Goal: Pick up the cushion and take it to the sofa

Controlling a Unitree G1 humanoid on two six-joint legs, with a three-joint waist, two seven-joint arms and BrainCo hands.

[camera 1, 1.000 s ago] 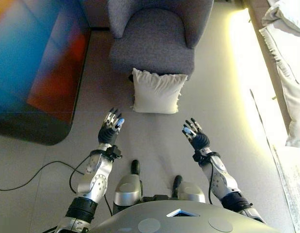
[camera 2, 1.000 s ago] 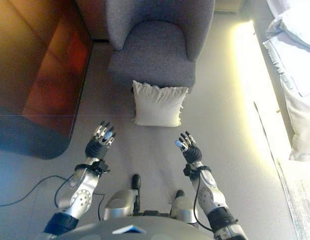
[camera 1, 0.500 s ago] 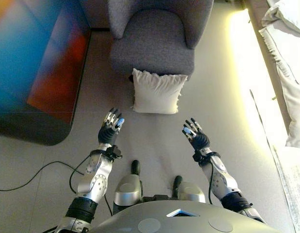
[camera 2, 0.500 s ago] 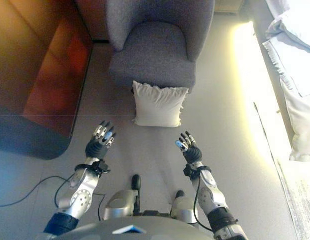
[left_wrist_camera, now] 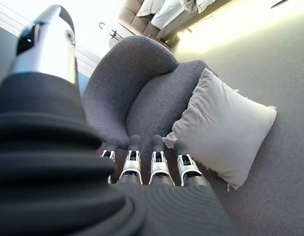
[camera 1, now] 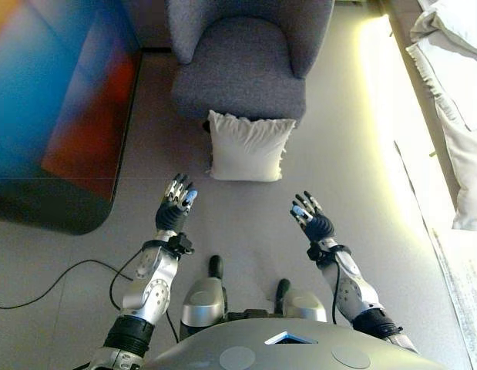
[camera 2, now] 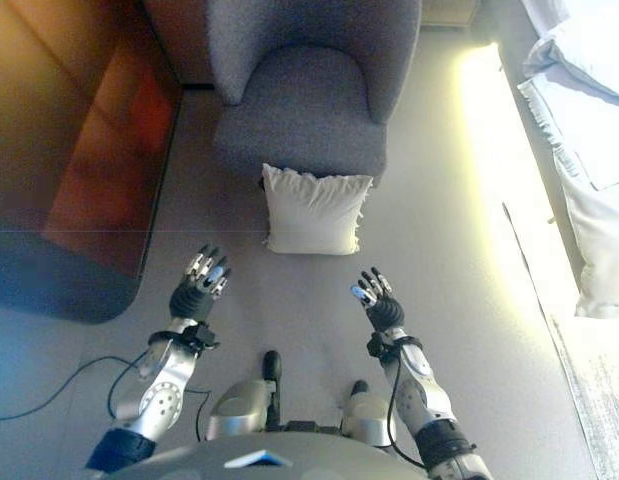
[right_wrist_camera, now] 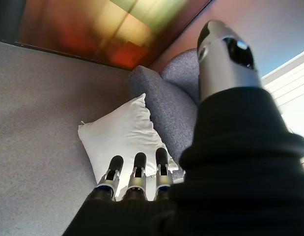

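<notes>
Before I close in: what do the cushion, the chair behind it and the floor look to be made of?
Cushion: white woven cloth with soft filling, judging by its creases, frilled edge and plump sag. Armchair: grey matte upholstery, probably a textured fabric; no sheen shows. Floor: grey, matte and even, likely short carpet, though a smooth hard covering cannot be ruled out. Both hands, left hand and right hand, hang open short of the cushion.

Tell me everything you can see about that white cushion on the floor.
The cushion is square, white and plump, of what looks like soft cloth, with a small ruffled fringe along its edges. It stands on the grey floor, propped upright against the front of the grey armchair, its face turned toward the robot. Nothing holds it: the left hand and the right hand both hover open, short of it, one to each side.
</notes>
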